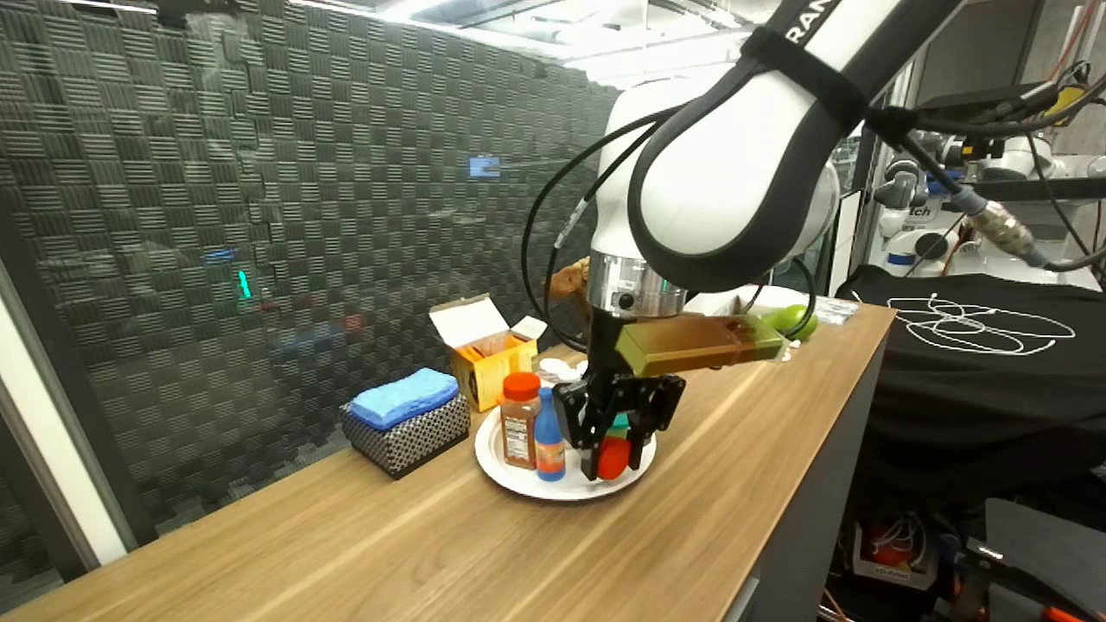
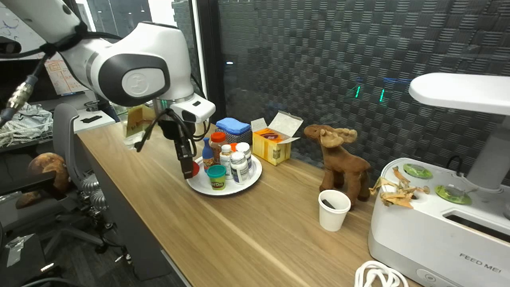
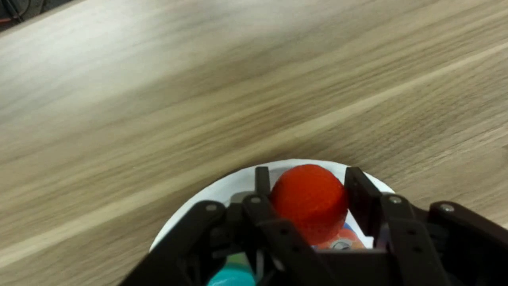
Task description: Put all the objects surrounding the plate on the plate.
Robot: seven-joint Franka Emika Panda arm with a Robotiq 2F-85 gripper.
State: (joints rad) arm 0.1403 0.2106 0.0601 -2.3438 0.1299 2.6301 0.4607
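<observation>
1. The gripper (image 3: 307, 177) grasps the red ball (image 3: 309, 200) between its jaws.
2. It is over the plate (image 2: 255, 175), toward the open edge of the counter (image 2: 263, 239).
3. Contact unclear; likely straight down to release.

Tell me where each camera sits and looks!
In an exterior view: from the patterned box end, facing the plate; arm and end effector show.
In an exterior view: from the moose end, facing the plate; both show.
Wrist view: above the red ball, facing down; end effector shows.
Both exterior views share the yellow carton.
</observation>
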